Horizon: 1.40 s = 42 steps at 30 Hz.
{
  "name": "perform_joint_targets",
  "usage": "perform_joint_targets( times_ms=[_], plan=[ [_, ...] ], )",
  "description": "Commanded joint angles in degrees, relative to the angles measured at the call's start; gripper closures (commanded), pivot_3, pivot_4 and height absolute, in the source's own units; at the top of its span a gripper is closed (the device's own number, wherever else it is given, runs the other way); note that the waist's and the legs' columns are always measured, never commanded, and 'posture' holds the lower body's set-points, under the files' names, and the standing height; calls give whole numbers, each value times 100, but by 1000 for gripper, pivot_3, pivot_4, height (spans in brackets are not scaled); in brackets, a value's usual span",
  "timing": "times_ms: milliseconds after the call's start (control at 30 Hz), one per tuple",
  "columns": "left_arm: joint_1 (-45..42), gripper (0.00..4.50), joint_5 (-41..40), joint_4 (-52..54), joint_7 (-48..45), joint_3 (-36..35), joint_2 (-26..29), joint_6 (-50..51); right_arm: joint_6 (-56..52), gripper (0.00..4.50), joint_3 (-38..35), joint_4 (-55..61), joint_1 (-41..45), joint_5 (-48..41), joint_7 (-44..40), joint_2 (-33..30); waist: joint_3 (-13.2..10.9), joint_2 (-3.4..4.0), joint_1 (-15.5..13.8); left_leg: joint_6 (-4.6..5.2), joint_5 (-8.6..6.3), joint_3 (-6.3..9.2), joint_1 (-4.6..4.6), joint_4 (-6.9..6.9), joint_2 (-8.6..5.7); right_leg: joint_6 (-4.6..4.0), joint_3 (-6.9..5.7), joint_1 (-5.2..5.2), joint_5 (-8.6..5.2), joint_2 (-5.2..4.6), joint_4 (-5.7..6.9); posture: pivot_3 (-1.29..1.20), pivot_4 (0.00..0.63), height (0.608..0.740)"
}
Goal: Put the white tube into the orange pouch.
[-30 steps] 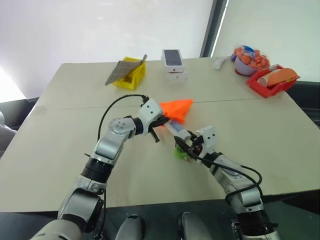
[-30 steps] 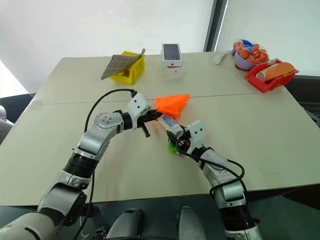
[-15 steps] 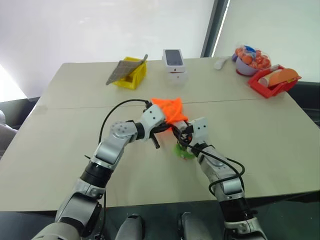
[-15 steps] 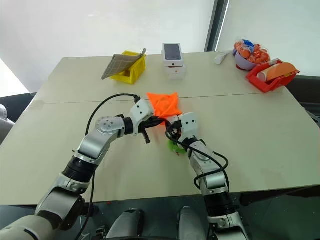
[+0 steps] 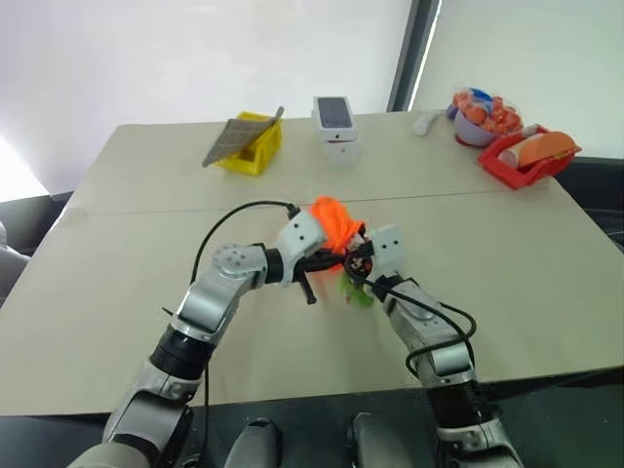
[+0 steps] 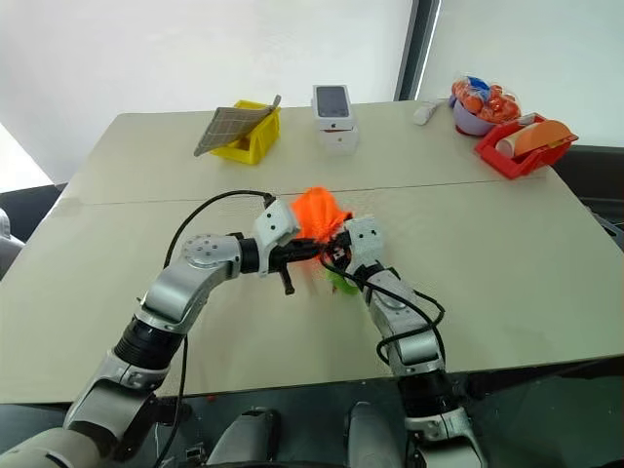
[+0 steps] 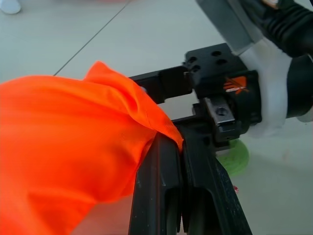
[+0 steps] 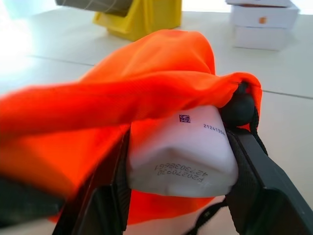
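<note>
The right hand (image 8: pixel 178 215) grips the white tube (image 8: pixel 181 152) between its two black fingers (image 8: pixel 252 176). The crimped end of the tube, printed with code numbers, faces the wrist camera; the forward part is already under the fabric of the orange pouch (image 8: pixel 146 83).

The left hand (image 7: pixel 183 186) is closed on the rim of the orange pouch, pinching the fabric edge and holding the mouth up off the counter (image 5: pixel 146 244). In the head views both hands meet at the middle of the counter, left hand (image 5: pixel 327 261) and right hand (image 5: pixel 359 255) just beside each other with the pouch bunched between them.

Change over the last second: the pouch was spread out as a flat triangle with the tube pointing at its mouth from outside. The pouch is now gathered into a rounded bundle over the tube, and the two hands have closed toward each other. Judged from this, insertion is under way but not complete, since the tube's rear end is exposed and gripped.

A green patch lies on the counter under the right hand.

Well apart at the far edge stand a yellow bin (image 5: pixel 255 144), a white box (image 5: pixel 334 122) and a red tray (image 5: pixel 522 161).
</note>
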<state>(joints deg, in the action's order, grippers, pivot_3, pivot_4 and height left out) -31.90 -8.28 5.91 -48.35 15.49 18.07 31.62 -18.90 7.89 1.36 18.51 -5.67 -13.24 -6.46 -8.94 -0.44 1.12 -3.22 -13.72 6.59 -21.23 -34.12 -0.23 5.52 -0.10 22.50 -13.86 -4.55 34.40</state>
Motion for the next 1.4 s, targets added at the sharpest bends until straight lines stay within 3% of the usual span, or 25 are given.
perform_joint_targets(
  times_ms=[33, 267, 533, 633, 867, 900, 1000, 1033, 1400],
  plan=[
    [-11, 4500, -152, 314, -17, 1, 13, 10, 122, 2566, 261, -141, 361, 294, -148, -65, 0, 0, 0, 0, 0, 0, -1, 0, 0, 0, 0, 0, 0, 0, -1, 0, 150, 740],
    [56, 4500, -110, 319, 82, -50, 92, -10, 62, 2566, 983, -346, 699, 942, -816, -563, 0, 0, -1, 0, 0, 0, -1, -1, 0, 3, 0, -1, 2, 0, -2, 0, 150, 740],
    [69, 4500, -99, 232, 209, -109, 112, -60, -16, 2566, 1150, 203, 561, 893, -1856, -1237, 1, -1, -6, 0, 0, 0, 0, -1, 0, 18, 0, -3, 1, 0, -3, 0, 150, 740],
    [81, 4500, -149, 295, 141, -56, 132, -53, -50, 2566, 1137, 235, 638, 913, -1956, -1228, 0, -1, 1, 0, 0, 0, 0, -1, 0, 19, 0, -3, 1, 0, -3, 0, 150, 740],
    [127, 4500, -359, 529, 12, -43, 110, 58, -104, 2566, 1180, -522, 1116, 1092, -1565, -549, 1, -1, 9, 0, 0, 0, 4, 0, 0, 14, 0, 0, 4, 2, 3, 0, 150, 740],
    [139, 4500, -365, 547, 18, -47, 120, 69, -101, 1539, 1177, -584, 1135, 1116, -1540, -507, 1, -1, 3, 0, 0, 1, 4, 0, 0, 10, 0, 0, 6, 2, 3, 0, 150, 740],
    [190, 4500, -343, 556, 80, -118, 158, 95, -90, 242, 1111, -454, 1027, 1114, -1501, -464, 1, -1, -20, 0, 0, 1, 0, -1, 0, 10, 0, -1, 6, 1, 0, 0, 150, 740],
    [212, 4500, -330, 541, 118, -169, 175, 97, -42, 64, 1093, -327, 934, 1127, -1493, -519, 1, -1, -20, 0, 0, 1, -1, -1, 0, 11, 0, -3, 6, 0, -2, 0, 150, 740],
    [454, 4500, -391, 270, 407, -776, 501, -48, -176, 64, 414, 1640, -476, 129, -2693, -1797, 1, -1, -11, 0, 0, 1, 2, 0, 0, 33, 0, -4, -8, 0, -3, 0, 150, 740]
  ],
)
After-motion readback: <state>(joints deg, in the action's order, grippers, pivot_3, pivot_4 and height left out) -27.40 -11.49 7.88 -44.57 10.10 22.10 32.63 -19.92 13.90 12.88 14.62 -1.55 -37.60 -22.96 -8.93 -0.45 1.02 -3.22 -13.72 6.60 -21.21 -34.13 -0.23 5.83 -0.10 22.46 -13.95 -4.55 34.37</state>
